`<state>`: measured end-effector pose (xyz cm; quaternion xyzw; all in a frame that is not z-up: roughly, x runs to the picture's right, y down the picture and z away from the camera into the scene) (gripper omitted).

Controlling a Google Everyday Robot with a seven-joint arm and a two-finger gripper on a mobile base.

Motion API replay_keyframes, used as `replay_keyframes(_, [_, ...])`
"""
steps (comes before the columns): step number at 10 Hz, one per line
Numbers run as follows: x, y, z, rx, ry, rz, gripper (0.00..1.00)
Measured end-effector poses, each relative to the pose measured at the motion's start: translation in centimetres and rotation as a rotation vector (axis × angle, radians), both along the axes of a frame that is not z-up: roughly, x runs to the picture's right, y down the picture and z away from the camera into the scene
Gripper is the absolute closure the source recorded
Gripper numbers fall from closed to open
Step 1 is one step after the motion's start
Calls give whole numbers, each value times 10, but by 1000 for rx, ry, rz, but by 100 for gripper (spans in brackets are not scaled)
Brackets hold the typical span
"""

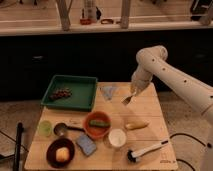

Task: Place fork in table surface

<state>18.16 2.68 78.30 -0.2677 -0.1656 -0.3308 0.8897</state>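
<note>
My gripper (pixel 133 92) hangs from the white arm over the far right part of the table surface (pixel 148 112), a light tan plank top. It is shut on the fork (pixel 128 99), a small silvery piece that slants down and left from the fingers. The fork's tip is above the wood or touching it; I cannot tell which. The fork is to the right of a pale blue folded item (pixel 109 91) and beyond the orange bowl (pixel 97 125).
A green tray (pixel 85 100) with grapes (pixel 61 93) is far left. Near the front are a spoon (pixel 62 129), green cup (pixel 45 128), dark bowl (pixel 61 152), blue sponge (pixel 86 144), white cup (pixel 117 137), yellow fruit (pixel 136 125) and white-handled brush (pixel 147 149).
</note>
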Motion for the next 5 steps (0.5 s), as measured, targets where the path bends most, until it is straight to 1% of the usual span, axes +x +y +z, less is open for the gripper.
replay_keyframes(3, [10,-1,4,-7,16,6,100])
replay_keyframes(5, [19,0,12,-17,28,20,100])
